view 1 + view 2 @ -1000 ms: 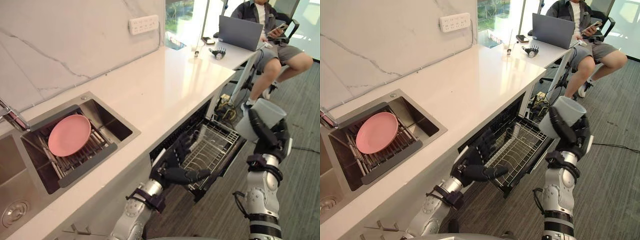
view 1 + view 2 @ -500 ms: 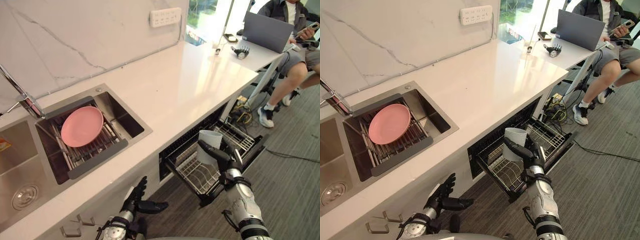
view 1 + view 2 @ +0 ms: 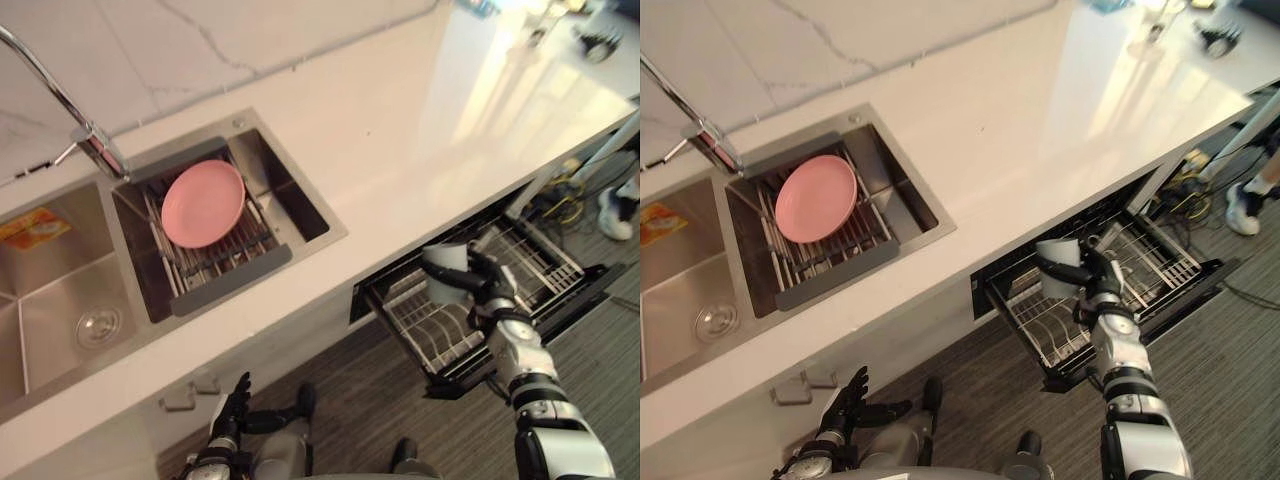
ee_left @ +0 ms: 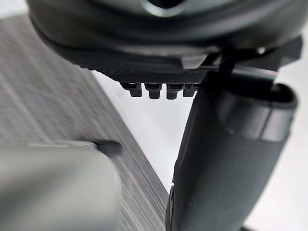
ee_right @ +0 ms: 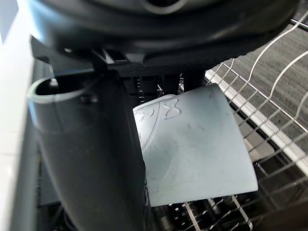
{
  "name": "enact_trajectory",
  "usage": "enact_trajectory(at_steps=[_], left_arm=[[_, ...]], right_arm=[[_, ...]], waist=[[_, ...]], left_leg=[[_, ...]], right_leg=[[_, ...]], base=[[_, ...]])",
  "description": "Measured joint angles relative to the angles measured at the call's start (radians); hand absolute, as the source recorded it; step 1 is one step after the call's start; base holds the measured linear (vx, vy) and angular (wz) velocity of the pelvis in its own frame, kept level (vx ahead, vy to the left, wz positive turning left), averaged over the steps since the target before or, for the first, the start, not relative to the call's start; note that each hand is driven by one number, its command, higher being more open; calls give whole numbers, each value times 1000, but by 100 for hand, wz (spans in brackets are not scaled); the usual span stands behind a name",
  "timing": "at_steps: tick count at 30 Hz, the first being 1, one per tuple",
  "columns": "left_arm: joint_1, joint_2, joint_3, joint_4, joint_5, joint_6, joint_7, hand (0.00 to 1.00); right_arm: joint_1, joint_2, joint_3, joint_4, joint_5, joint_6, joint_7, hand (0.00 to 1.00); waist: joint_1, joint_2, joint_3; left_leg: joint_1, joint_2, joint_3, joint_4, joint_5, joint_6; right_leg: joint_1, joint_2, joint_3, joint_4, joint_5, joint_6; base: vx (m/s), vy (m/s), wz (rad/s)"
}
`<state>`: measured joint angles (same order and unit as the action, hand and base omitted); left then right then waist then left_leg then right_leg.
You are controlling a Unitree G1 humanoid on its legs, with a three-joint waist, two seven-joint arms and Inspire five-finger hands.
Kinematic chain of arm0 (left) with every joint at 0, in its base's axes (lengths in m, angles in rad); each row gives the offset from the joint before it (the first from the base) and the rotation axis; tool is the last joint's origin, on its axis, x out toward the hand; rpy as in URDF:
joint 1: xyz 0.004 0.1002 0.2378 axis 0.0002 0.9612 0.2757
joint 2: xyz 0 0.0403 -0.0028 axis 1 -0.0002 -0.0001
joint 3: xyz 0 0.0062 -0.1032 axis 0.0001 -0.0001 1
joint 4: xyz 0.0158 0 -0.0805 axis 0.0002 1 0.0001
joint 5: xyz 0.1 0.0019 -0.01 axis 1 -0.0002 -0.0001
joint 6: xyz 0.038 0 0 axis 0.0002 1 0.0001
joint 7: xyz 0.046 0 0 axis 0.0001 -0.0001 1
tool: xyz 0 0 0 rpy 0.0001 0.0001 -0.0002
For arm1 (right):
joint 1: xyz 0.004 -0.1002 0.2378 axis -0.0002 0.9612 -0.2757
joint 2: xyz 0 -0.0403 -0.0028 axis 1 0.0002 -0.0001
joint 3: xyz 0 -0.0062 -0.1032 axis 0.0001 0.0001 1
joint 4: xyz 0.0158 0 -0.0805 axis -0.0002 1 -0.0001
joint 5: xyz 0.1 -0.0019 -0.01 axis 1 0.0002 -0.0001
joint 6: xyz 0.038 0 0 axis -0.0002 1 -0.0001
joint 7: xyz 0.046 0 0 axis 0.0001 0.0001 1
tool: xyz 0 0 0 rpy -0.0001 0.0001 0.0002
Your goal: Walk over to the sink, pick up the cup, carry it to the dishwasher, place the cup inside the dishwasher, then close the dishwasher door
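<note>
One faucet (image 3: 60,90), one two-bowl sink (image 3: 50,300), and one pink plate (image 3: 203,203) lying on the drain rack (image 3: 228,284) in the right bowl. In front of the cabinet, the left robot hand (image 3: 847,408) has its fingers spread and nothing in it. There's one cup (image 3: 440,294), pale grey and tapered, over the pulled-out dishwasher rack (image 3: 540,262) just below the white surface (image 3: 420,120). The right robot hand (image 3: 488,292) is wrapped round it. The right wrist view picks up raised marks on the cup's side that the head views are too far off to catch.

Glossy countertop (image 3: 400,120), brushed steel sink (image 3: 50,305), matt plastic cup (image 5: 197,144), metal wire rack (image 3: 541,262)
</note>
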<state>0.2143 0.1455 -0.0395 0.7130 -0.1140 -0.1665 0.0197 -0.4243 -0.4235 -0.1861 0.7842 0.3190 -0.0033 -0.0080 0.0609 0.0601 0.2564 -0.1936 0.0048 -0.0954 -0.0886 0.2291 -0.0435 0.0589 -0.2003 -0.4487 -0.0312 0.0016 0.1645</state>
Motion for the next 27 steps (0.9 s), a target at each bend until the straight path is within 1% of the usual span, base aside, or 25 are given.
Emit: enact_trajectory(at_steps=[3,5,9,10,11,13,15,19,22,25,27], left_arm=[[2,-5,18,50,-35,8,-1,100],[0,-8,26,43,-54,6,-3,100],[-1,-16,34,45,-87,11,-15,100],[-2,-17,34,45,-99,10,-20,100],[-5,-19,34,45,-105,10,-23,100],[-7,-22,34,47,-121,10,-28,100],[-7,-23,36,49,-124,10,-32,100],[-8,-23,39,53,-124,10,-44,100],[-22,-24,41,72,-124,13,-49,100],[-23,-25,43,77,-126,24,-49,100],[-25,-30,55,87,-140,38,-49,100]], right_arm=[[1,-5,-4,9,-11,0,2,0],[1,-5,-3,22,-19,0,3,0],[4,-4,19,58,-51,2,12,0],[4,-4,23,64,-54,2,16,100],[5,-4,27,72,-71,2,25,100],[8,-1,39,98,-78,2,47,100],[16,10,39,113,-85,2,57,100],[30,20,39,117,-123,1,42,100],[36,32,41,116,-128,-2,20,100],[44,44,55,99,-154,-6,-30,100],[86,63,55,39,-155,-16,-89,100]], waist=[[10,3,42],[10,7,64],[15,18,84],[16,20,91],[17,24,99],[18,30,105],[24,30,105],[27,30,105],[34,30,105],[34,30,104],[33,27,99]], left_leg=[[-9,-6,-10,0,1,1],[-16,-9,-24,0,6,0],[-28,-12,-34,-4,12,3],[-28,-14,-35,-4,11,3],[-31,-15,-37,-5,9,0],[-34,-16,-43,-5,10,-1],[-34,-17,-47,-4,10,-1],[-30,-22,-61,-2,14,3],[-12,-23,-66,-1,12,1],[8,-21,-65,-5,8,-3],[27,-16,-53,-5,1,-5]], right_leg=[[-7,-4,-8,10,-4,-2],[-12,-7,-16,24,-12,-2],[-32,-13,-22,57,-28,-4],[-36,-14,-21,65,-33,-7],[-41,-15,-22,74,-42,-13],[-46,-17,-26,86,-50,-11],[-43,-17,-30,86,-52,-11],[-36,-21,-46,96,-63,-12],[-15,-23,-51,103,-70,-9],[1,-22,-50,106,-77,-10],[16,-20,-41,106,-80,-12]], base=[[4,9,11],[-17,9,19],[-42,17,9],[-57,24,3],[-46,19,3],[-47,8,8],[-13,-8,8],[16,-13,11],[24,-23,6],[-8,-5,-2],[-22,-13,-12]])
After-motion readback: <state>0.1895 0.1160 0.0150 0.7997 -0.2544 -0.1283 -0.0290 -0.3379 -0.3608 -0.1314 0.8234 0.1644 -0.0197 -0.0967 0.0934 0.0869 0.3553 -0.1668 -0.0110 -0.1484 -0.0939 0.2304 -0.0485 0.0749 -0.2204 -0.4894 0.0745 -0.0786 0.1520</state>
